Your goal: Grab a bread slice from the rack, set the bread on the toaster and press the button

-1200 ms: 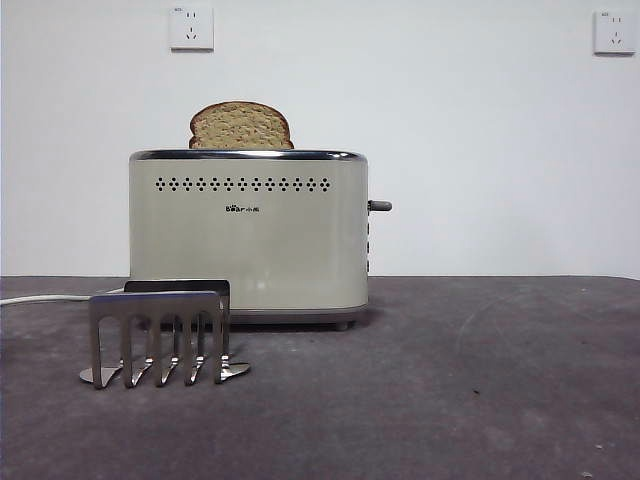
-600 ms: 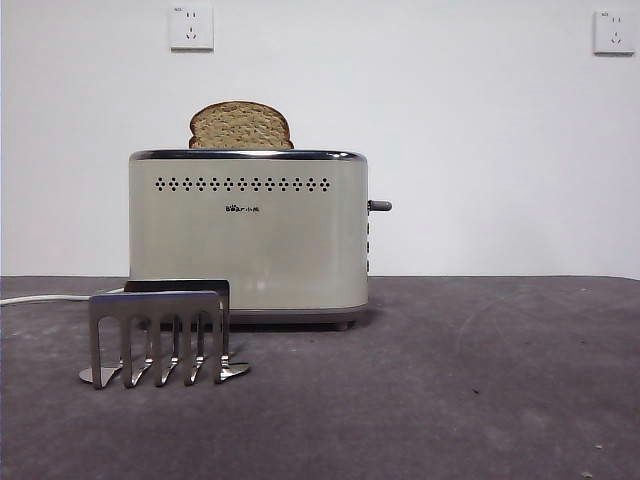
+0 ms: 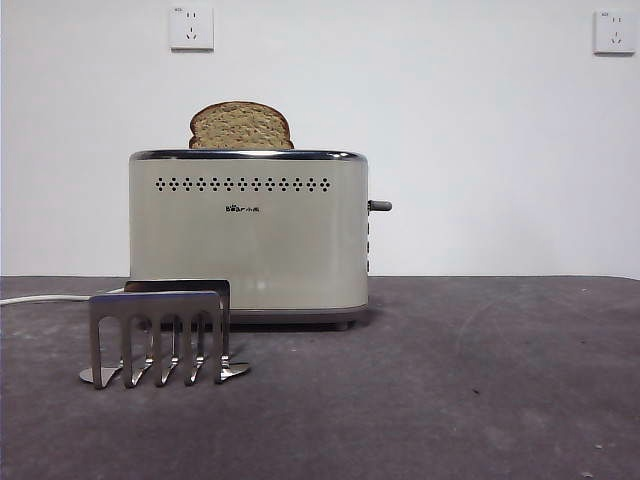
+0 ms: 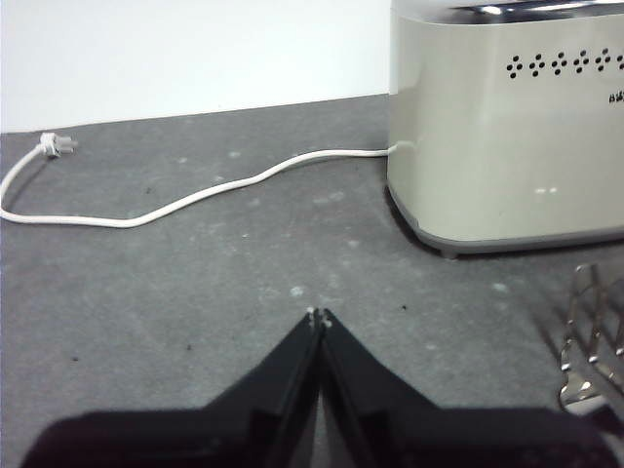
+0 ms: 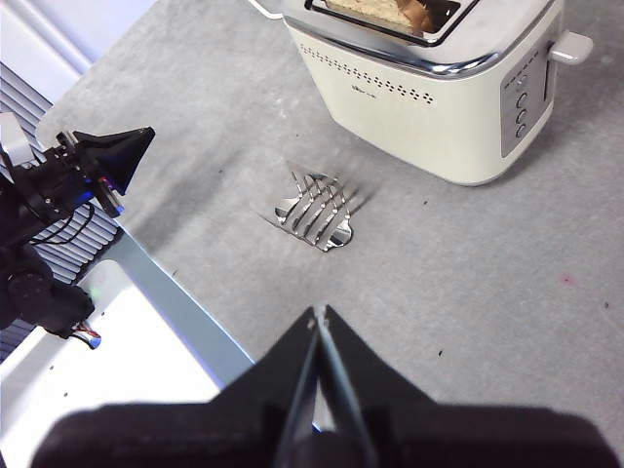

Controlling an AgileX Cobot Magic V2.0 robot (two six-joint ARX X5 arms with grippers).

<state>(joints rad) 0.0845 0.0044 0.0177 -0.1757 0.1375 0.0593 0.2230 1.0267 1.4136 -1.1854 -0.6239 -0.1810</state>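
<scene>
Speckled slice of bread stands in the toaster, seemingly unpressed, well apart from both closed grippers.

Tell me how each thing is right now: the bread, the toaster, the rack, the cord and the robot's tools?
Slice of bread: upright in the toaster's slot, top sticking out.
Toaster: standing on the table, side lever high up.
Rack: empty, standing in front of the toaster.
Cord: unplugged, plug lying on the table.
Left tool: shut, holding nothing.
Right tool: shut, holding nothing.
</scene>
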